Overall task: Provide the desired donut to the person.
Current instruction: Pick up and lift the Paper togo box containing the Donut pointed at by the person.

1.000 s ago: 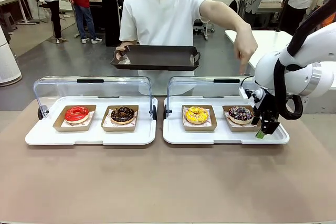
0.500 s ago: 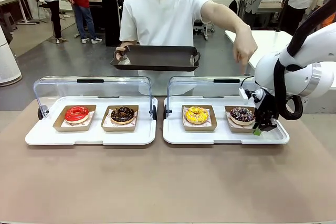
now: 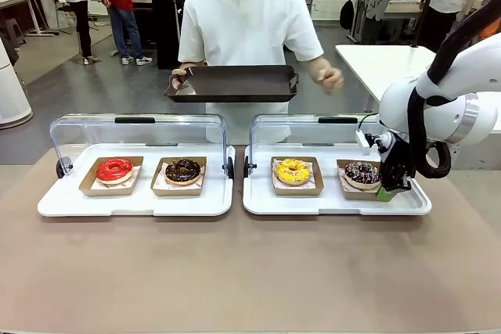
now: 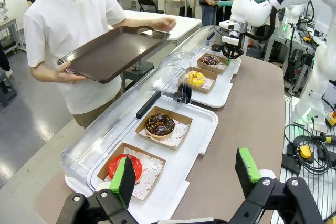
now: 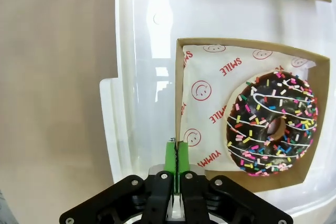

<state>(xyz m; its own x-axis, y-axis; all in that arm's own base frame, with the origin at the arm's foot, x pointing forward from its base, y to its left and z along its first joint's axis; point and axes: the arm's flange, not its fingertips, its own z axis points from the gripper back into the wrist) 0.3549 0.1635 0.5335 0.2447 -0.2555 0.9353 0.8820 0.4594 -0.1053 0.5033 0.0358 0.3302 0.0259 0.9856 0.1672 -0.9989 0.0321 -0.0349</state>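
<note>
Gripping the brown cardboard tray (image 5: 322,119) by its wall, sprinkled chocolate donut (image 5: 273,124) aboard: that's my right claw (image 5: 176,149). My left claw (image 4: 186,170) gapes wide.

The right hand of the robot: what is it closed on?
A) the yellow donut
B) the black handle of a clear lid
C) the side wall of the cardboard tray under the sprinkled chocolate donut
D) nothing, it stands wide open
C: in the right wrist view the right hand is shut on the side wall of the cardboard tray that holds the sprinkled chocolate donut.
</note>
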